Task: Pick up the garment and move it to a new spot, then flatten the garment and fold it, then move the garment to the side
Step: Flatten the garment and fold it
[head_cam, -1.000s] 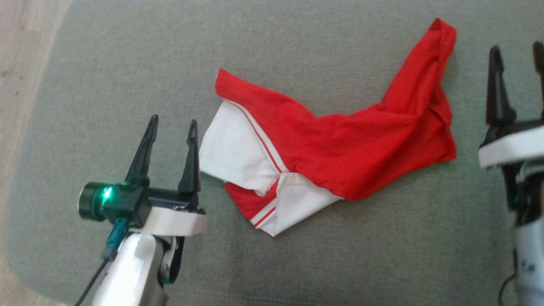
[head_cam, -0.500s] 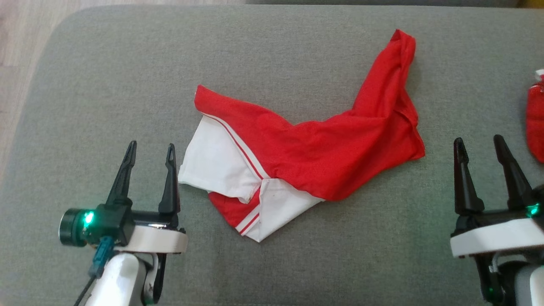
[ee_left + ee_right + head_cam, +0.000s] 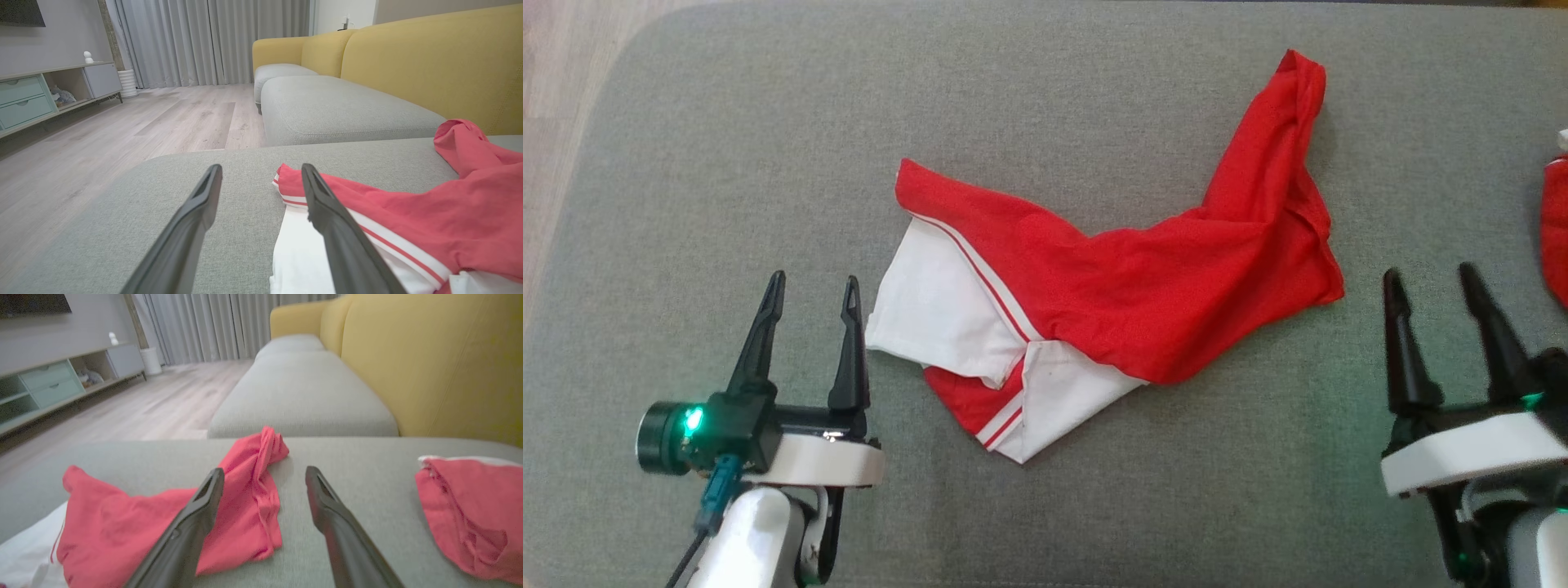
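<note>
- The garment [image 3: 1143, 302] lies crumpled mid-cushion [image 3: 1094, 523], red over white, neither flat nor folded.
- My left gripper [image 3: 814, 280] sits just beside its white edge, jaws spread, empty.
- My right gripper [image 3: 1431, 273] hovers near its red end, also spread.
- By my judgement, pickup, flattening, folding and setting aside all remain.

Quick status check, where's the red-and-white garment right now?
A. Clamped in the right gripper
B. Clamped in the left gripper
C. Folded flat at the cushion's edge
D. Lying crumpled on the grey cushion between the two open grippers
D: the garment lies rumpled on the grey cushion, with the left gripper and right gripper both open on either side and gripping nothing.
</note>
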Robot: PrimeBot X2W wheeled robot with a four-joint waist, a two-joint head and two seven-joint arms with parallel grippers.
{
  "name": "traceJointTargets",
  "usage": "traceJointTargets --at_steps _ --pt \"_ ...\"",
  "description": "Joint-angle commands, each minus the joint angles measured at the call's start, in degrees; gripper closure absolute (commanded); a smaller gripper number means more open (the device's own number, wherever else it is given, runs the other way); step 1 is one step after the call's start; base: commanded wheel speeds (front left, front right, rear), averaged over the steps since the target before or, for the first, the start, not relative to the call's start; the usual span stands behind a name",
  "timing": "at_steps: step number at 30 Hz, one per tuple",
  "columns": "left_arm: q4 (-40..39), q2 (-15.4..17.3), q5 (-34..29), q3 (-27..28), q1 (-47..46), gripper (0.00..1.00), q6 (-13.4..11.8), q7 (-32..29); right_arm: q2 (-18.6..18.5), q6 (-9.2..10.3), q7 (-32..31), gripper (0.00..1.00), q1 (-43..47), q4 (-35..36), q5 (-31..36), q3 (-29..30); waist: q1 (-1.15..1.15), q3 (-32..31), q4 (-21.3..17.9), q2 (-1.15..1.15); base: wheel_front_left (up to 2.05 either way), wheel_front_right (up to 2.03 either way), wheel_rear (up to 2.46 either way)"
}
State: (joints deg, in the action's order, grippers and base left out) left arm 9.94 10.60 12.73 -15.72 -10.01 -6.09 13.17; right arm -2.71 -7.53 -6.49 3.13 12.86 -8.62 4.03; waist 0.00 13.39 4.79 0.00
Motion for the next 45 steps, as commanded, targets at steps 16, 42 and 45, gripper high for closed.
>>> traceJointTargets --at_steps 16,42,45 --pt "-0.9 0.2 0.7 0.3 -4.5 0.00 0.0 0.9 -6.5 0.04 -5.2 0.00 -10.7 -18.1 -5.1 -4.0 0.00 4.3 2.9 0.00 0.00 0.00 0.00" --pt "0.9 -0.6 0.9 0.7 -4.0 0.00 -0.3 1.8 -5.8 0.04 -14.0 1.00 -0.5 8.5 -4.3 -2.3 0.00 2.3 1.3 0.00 0.00 0.00 0.00" --pt "0.8 -0.7 0.8 0.6 -4.1 0.00 -0.3 1.8 -5.5 0.04 -16.5 1.00 -0.6 13.2 -3.5 -1.3 0.00 2.1 1.1 0.00 0.00 0.00 0.00"
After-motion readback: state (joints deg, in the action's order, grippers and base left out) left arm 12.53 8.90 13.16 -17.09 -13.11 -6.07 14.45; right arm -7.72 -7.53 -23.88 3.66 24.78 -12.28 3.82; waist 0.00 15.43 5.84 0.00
